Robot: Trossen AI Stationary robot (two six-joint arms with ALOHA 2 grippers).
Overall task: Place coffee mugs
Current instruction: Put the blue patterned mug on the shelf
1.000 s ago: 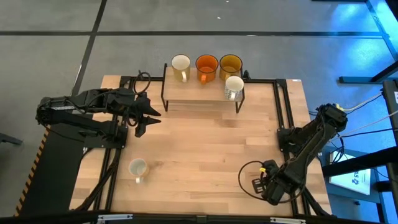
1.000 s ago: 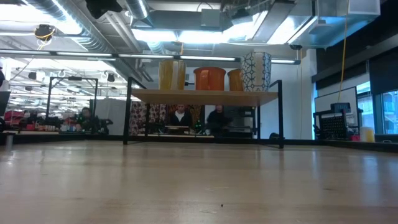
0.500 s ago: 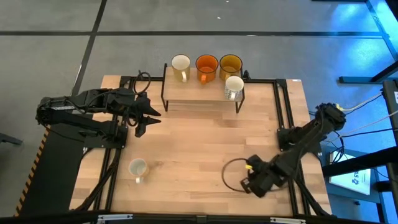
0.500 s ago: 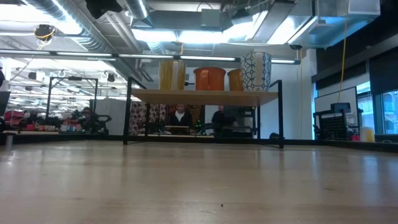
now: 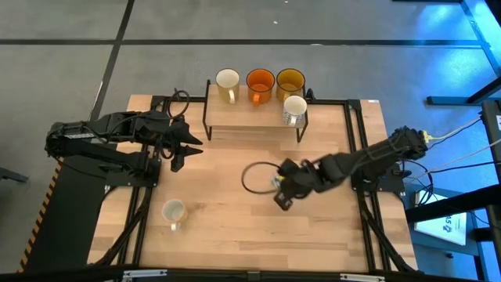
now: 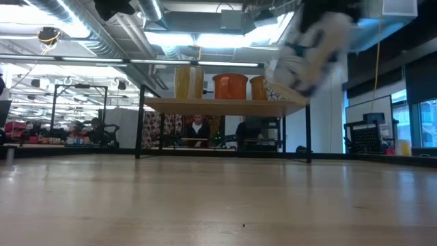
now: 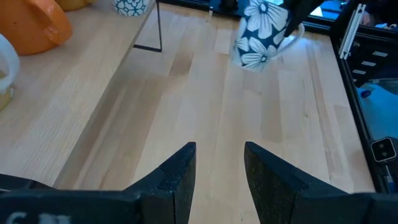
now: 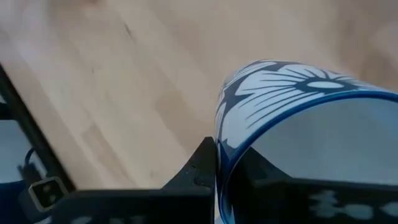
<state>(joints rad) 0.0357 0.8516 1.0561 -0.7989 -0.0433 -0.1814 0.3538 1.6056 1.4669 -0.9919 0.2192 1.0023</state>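
Now pinched at its rim by the right gripper (image 5: 283, 190) above mid-table: blue-and-white flowered mug (image 7: 261, 32), carried tilted. Left gripper (image 7: 217, 177) spread, empty, near the shelf (image 5: 254, 115). Below, bare wooden table (image 5: 235, 211); beyond, people seated in a workshop.

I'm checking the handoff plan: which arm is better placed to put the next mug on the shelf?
The right. Its gripper already holds a blue flowered mug in the air above mid-table, near the shelf. The left gripper is open and empty by the table's left edge.
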